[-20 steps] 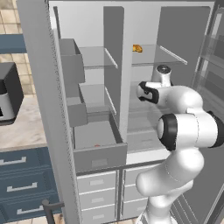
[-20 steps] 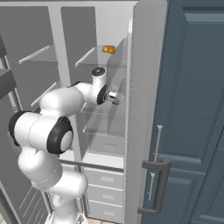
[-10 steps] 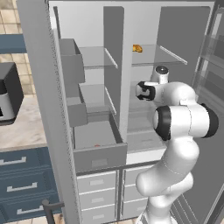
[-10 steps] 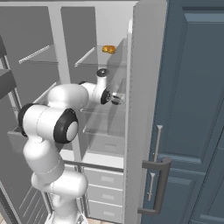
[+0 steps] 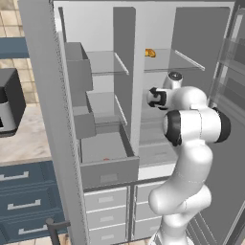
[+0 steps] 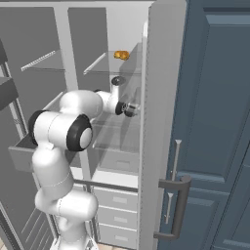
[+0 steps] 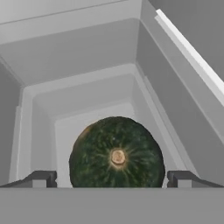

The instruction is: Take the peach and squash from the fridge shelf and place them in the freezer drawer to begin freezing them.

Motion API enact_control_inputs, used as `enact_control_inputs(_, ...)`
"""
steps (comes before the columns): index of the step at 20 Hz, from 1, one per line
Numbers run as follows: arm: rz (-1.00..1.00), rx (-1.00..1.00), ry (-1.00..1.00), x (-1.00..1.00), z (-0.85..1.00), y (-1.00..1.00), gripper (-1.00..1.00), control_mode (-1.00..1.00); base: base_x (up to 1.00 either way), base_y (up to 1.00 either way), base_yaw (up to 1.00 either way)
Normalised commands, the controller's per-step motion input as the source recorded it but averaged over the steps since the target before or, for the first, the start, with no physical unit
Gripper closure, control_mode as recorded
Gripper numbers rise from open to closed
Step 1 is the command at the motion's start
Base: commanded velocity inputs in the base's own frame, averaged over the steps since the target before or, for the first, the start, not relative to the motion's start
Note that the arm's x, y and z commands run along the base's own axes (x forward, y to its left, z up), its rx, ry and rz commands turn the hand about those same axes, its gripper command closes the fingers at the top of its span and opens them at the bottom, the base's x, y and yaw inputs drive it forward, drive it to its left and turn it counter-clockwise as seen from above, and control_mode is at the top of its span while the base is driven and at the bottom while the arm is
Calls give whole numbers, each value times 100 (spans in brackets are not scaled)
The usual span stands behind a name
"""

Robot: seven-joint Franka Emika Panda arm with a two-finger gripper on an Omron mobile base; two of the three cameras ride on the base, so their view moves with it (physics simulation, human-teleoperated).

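Note:
The squash point(image 7: 116, 154), dark green with a tan stem scar, lies on the grey fridge shelf directly ahead of my hand. My gripper point(image 7: 112, 179) is open, one fingertip point(image 7: 43, 178) on each side of the squash with a small gap to it. From the base views, the gripper point(image 5: 152, 97) point(image 6: 131, 109) reaches into the fridge's middle shelf level. A small red-orange peach point(image 5: 106, 159) rests inside the open grey freezer drawer point(image 5: 109, 170) at the lower left of the fridge.
An orange-yellow lumpy item point(image 5: 150, 52) point(image 6: 121, 55) sits on the upper glass shelf. The open fridge door point(image 6: 161, 146) stands close on the right, and a central divider point(image 5: 125, 76) is left of my hand. Light-grey drawers point(image 5: 106, 201) lie below.
My arm has drawn up and the hand has pushed slightly deeper into the fridge toward the shelf. The gripper stays open.

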Motion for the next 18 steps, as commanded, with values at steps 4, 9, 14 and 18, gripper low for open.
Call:
enact_control_inputs(4, 0, 0, 0, 10, -10, -1, -100, -100, 0, 0, 0)
enact_control_inputs(9, 0, 0, 1, 7, -23, 0, -100, -100, 0, 0, 0)
enact_control_inputs(14, 0, 0, 0, 3, -18, 0, 100, -100, 0, 0, 0)
enact_control_inputs(18, 0, 0, -1, -7, 0, 1, 100, -100, 0, 0, 0)
